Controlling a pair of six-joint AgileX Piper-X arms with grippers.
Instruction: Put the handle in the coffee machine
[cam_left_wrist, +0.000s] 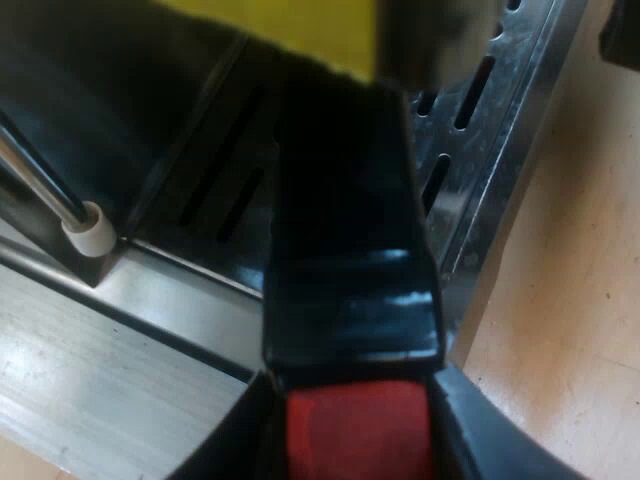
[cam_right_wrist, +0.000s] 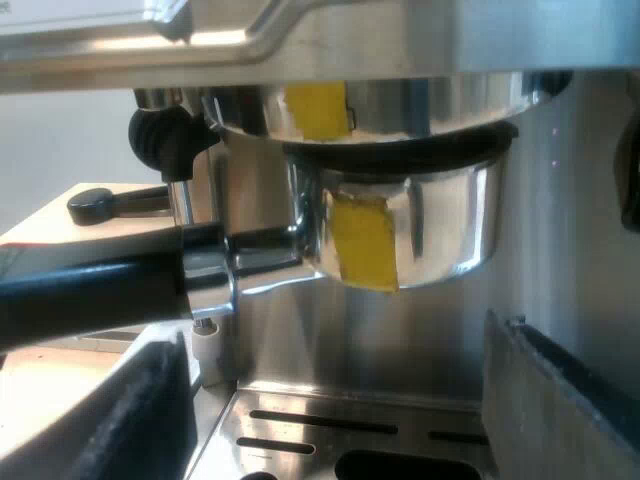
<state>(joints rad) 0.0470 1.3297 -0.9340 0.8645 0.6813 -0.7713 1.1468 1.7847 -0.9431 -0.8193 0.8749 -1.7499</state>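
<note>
The metal holder (cam_right_wrist: 405, 235) is held just below the espresso machine's brew head (cam_right_wrist: 400, 105), with a dark gap between them. A yellow tape mark on the holder's cup stands slightly off from the yellow mark on the head. Its dark handle (cam_left_wrist: 345, 230) ends in red (cam_left_wrist: 360, 430), and my left gripper (cam_left_wrist: 360, 445) is shut on that end, with a black finger (cam_left_wrist: 490, 435) on either side. In the right wrist view the handle (cam_right_wrist: 100, 290) reaches out sideways from the cup. My right gripper (cam_right_wrist: 350, 420) is open below the holder, over the drip tray.
The slotted metal drip tray (cam_right_wrist: 320, 425) (cam_left_wrist: 470, 130) lies under the holder. The steam wand (cam_right_wrist: 185, 215), with its white tip (cam_left_wrist: 90, 228), hangs beside the handle. A dark knobbed object (cam_right_wrist: 105, 203) lies on the wooden table (cam_left_wrist: 570, 300) beyond the machine.
</note>
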